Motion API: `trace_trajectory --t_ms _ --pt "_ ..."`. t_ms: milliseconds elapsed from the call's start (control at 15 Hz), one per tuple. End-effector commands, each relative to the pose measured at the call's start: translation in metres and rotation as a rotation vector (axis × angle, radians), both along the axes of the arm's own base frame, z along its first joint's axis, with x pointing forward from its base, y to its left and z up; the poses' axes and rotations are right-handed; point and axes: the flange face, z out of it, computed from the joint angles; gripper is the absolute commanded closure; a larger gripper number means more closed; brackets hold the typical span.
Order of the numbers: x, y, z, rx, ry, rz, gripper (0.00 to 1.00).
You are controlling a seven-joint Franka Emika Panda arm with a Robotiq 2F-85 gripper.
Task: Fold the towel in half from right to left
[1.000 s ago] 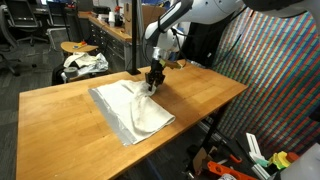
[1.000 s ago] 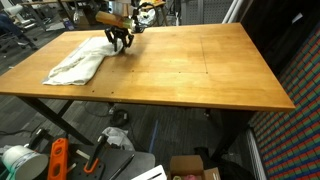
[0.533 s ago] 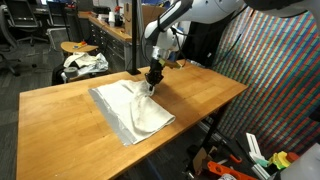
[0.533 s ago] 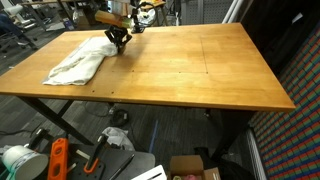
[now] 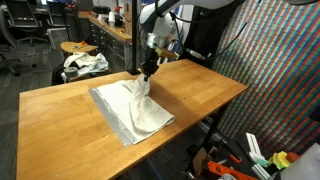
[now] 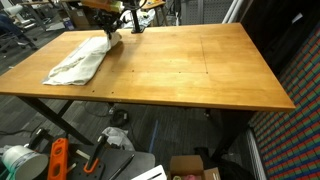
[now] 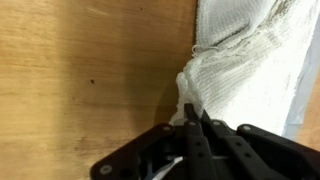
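Hand state: the black two-finger hand is clamped on the white, rumpled cloth towel. In the wrist view the fingers are seen brought together, with a bunched fold of the towel pinched at the tips of the hand.

Towel location: it is spread on the light-brown wooden tabletop. In an exterior view one corner is seen close to the tabletop's near edge. The gripped part is pulled up into a peak under the hand, clear of the wood. The remaining cloth is left lying on the surface, creased and uneven.

In an exterior view the towel is seen toward one end of the tabletop, with the hand at the cloth's far end, near the far edge of the tabletop. The white arm is seen lifted above that spot.

Off the tabletop: a crumpled pale cloth heap on a dark chair is seen behind the tabletop. A multicoloured woven-pattern panel stands beside it.
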Motion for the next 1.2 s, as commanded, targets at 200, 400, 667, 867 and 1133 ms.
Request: trace_trajectory --t_ms 200,400,667,867,1133 --pt "-0.033 0.065 0.045 -0.061 -0.036 0.112 0.98" --pt "-0.048 0.104 0.051 -0.085 -0.038 0.164 0.98" --pt "-0.063 0.157 0.06 -0.124 -0.045 0.202 0.98" --pt "-0.069 0.194 0.063 -0.156 -0.044 0.205 0.98" --pt "-0.075 0.235 0.058 -0.207 -0.044 0.176 0.98"
